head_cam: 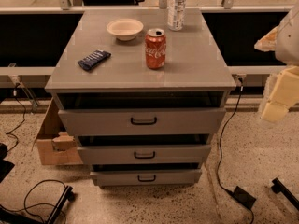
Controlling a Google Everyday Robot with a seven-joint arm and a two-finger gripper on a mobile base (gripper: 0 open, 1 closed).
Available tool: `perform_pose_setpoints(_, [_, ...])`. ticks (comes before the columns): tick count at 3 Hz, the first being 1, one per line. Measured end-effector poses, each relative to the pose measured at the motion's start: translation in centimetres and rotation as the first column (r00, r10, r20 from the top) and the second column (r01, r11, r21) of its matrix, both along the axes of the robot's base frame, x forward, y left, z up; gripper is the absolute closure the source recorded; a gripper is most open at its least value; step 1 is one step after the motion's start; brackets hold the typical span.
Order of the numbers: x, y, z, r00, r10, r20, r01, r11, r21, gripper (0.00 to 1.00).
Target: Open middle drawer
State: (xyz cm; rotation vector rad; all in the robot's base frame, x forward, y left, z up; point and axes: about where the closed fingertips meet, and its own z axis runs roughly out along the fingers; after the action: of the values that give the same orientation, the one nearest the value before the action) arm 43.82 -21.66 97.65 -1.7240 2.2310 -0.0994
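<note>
The middle drawer [177, 154] sits low at centre frame, between the top drawer [93, 121] and the lowest drawer [180, 177]. The gripper [276, 107] hangs at the right edge, well apart from it; it is spread open.

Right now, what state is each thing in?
Middle drawer: looks closed, handle untouched.
Top drawer: looks closed.
Bottom drawer: looks closed.
Can: upright.
Bottle: upright.
Bowl: upright, empty.
Snack bar: lying flat.
Gripper: right of the cabinet, touching nothing.
</note>
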Motion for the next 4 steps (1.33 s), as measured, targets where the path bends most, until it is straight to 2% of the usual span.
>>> perform_pose_setpoints(1, [0.0, 0.0, 0.0, 1.0000, 0.000, 0.000, 0.000, 1.000, 0.000, 0.00])
perform_pose_setpoints(2, [0.3, 0.2, -0.7, 0.9996, -0.026, -0.010, 0.025, 0.998, -0.066, 0.00])
perform_pose_setpoints(3, [0.3, 0.6, -4.6, 0.9966, -0.072, -0.040, 0.065, 0.988, -0.142, 0.00])
perform_pose_setpoints(4, [-0.3, 0.9, -10.3, 0.9903, -0.112, -0.082, 0.097, 0.982, -0.164, 0.00])
